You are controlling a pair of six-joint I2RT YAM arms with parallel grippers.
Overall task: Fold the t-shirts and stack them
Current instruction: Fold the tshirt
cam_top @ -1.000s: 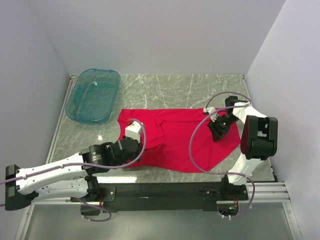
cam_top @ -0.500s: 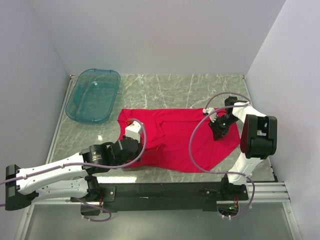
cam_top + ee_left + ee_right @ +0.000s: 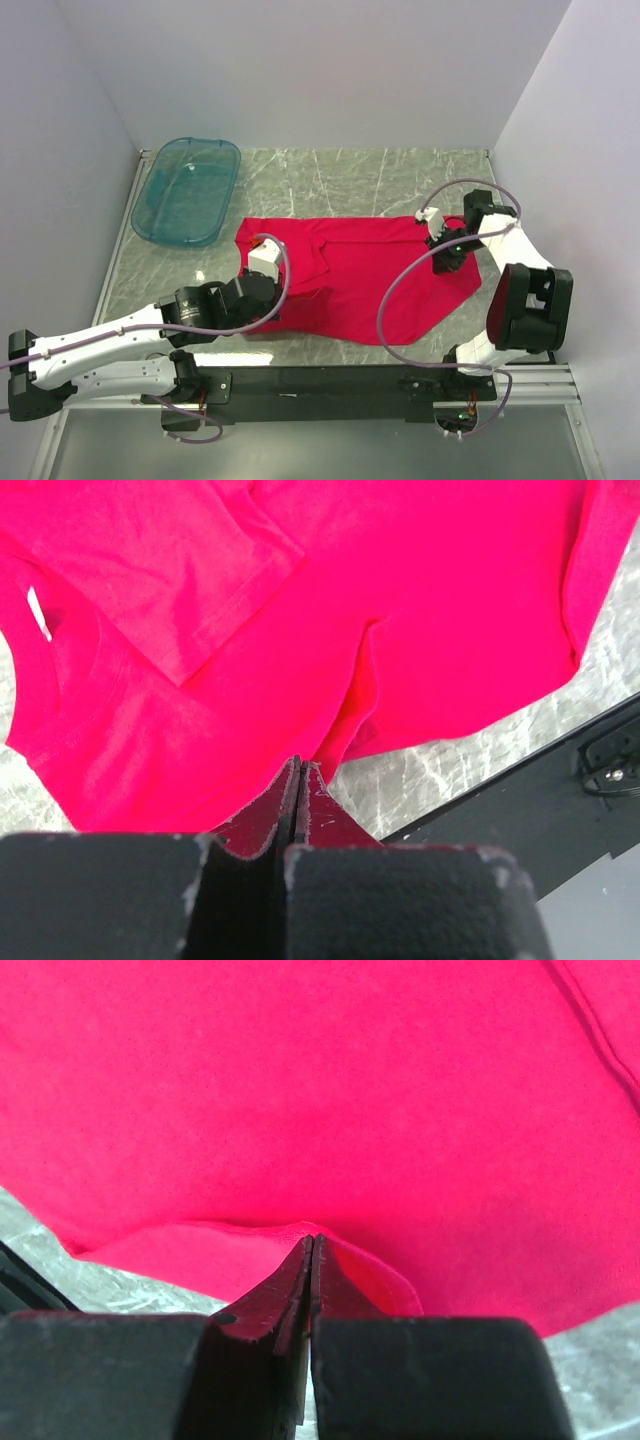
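A bright red t-shirt (image 3: 360, 275) lies spread on the marble table (image 3: 340, 180), collar to the left. One sleeve (image 3: 190, 570) is folded over the body. My left gripper (image 3: 270, 308) sits at the shirt's near left edge. In the left wrist view its jaws (image 3: 298, 767) are shut, with the red hem (image 3: 345, 725) pinched and rising in a fold at the tips. My right gripper (image 3: 447, 257) is at the shirt's right edge. Its jaws (image 3: 312, 1240) are shut on a raised lip of the red fabric (image 3: 380, 1270).
A translucent teal tub (image 3: 187, 190) stands at the back left of the table. The black base rail (image 3: 330, 380) runs along the near edge, close to the shirt. White walls close in the back and both sides.
My right gripper has closed on the shirt's right edge and risen slightly, while its elbow swung down and outward. The left arm has hardly moved.
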